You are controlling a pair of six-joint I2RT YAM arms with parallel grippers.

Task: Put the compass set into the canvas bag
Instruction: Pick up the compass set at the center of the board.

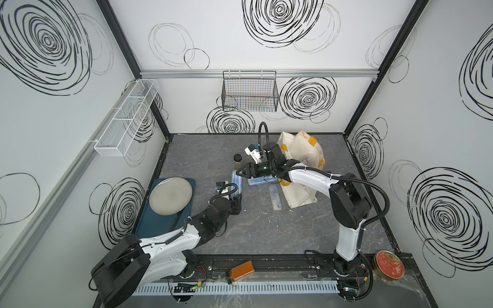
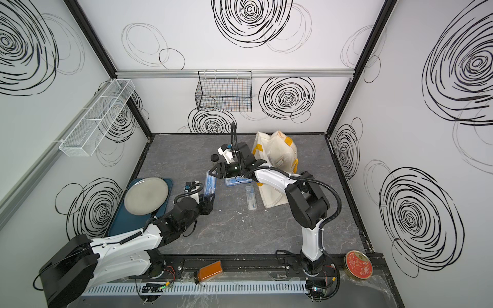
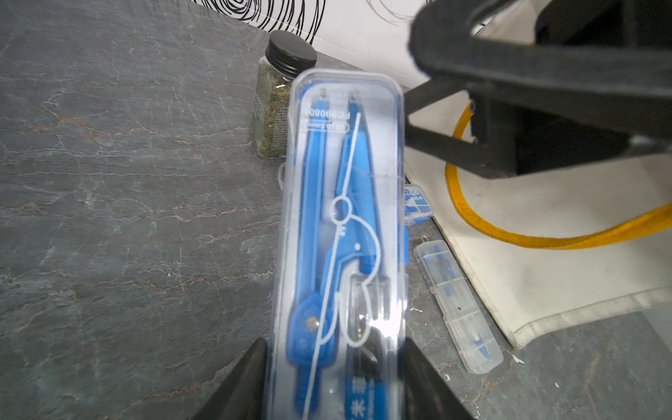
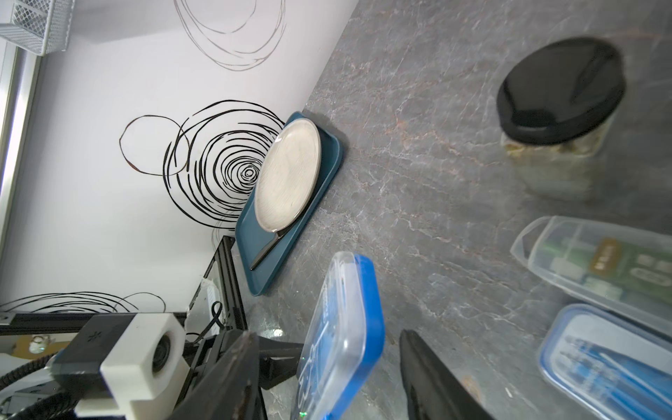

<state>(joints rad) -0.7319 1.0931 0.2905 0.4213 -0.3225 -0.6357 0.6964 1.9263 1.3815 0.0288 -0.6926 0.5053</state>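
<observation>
If the right gripper [image 1: 240, 174], its jaws apart around the far end of the compass set [image 3: 345, 218], pinches only that tip, the smooth plastic could twist loose and drop. The left gripper [image 3: 332, 351] is squeezed tight on the near end, holding it up beside the canvas bag [image 1: 301, 152]. The left wrist view shows the blue compass [image 3: 320, 232] inside most clearly. Only the right wrist view shows a gap next to the tip.

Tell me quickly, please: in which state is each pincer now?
Left pincer: closed on the compass set.
Right pincer: open, its jaws either side of the set's other end, not clamping it.
</observation>
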